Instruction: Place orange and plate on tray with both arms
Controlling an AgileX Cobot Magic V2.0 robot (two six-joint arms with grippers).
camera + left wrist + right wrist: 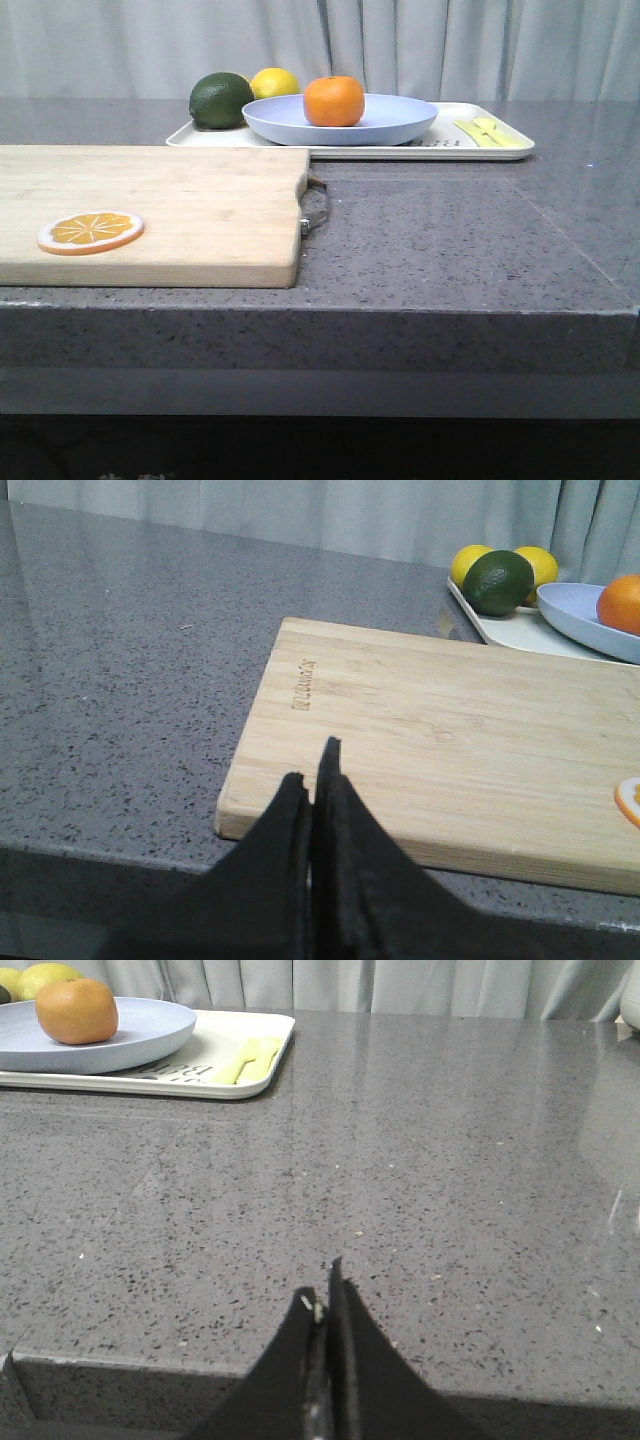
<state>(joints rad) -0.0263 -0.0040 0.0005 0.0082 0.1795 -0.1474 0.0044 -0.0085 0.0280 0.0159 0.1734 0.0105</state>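
Observation:
The orange [334, 100] sits in the pale lavender-blue plate [400, 120], and the plate rests on the cream-white tray [500, 148] at the back of the table. They also show in the right wrist view: the orange [76, 1011], the plate [150, 1030], the tray [270, 1055]. In the left wrist view the orange [622, 603] and the plate [570, 615] are at the picture's edge. My left gripper [313, 770] is shut and empty over the table's front edge, near the cutting board. My right gripper [325, 1290] is shut and empty at the front edge, far from the tray.
A light wooden cutting board [180, 210] lies front left with an orange slice disc [91, 232] on it. On the tray to the left of the plate are a dark green fruit [221, 99] and a yellow lemon [276, 81]; yellow cutlery [490, 133] lies at its right end.

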